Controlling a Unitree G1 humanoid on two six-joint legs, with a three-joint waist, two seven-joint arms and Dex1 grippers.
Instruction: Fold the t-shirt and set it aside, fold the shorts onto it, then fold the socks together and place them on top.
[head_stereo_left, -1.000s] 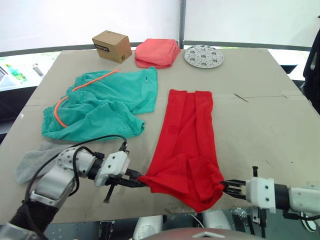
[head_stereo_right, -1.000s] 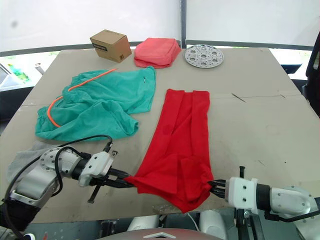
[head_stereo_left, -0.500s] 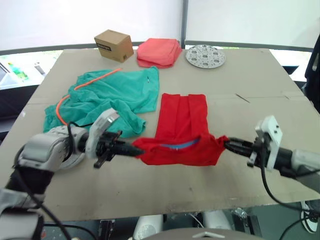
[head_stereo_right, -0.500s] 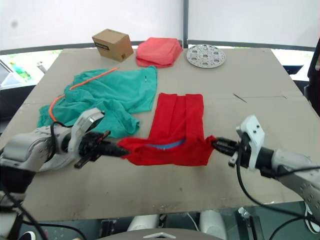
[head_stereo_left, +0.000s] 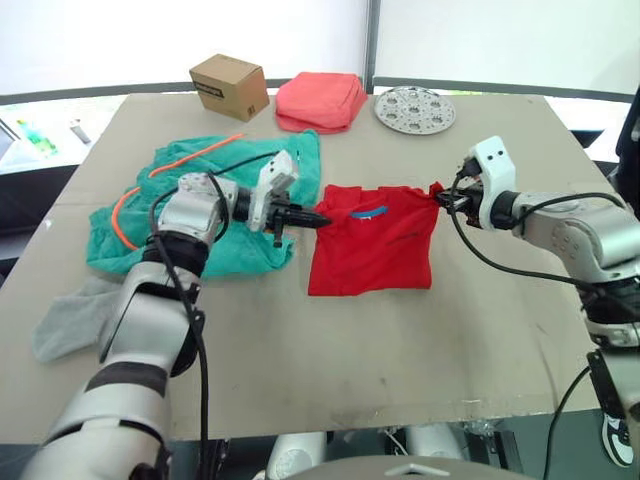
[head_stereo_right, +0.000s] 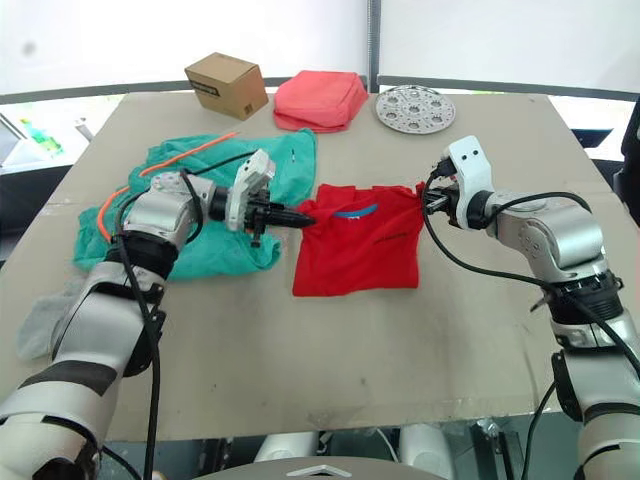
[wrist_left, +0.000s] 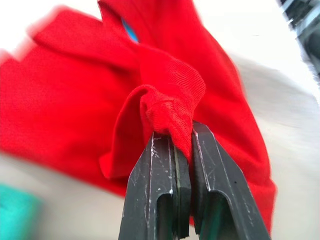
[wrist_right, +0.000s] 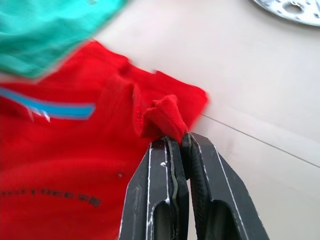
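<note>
Left eye view shows our left gripper (head_stereo_left: 318, 219) and right gripper (head_stereo_left: 441, 199) each pinching a far corner of the bright red thin-fabric t-shirt (head_stereo_left: 372, 243). Since a second ago we have carried its near end away from us, so it now lies doubled, blue label up, just beside the teal-green fleecy shorts (head_stereo_left: 210, 195).

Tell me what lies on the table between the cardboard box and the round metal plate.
Between the cardboard box and the metal plate lies a folded coral-pink cloth, seen in both eye views.
</note>
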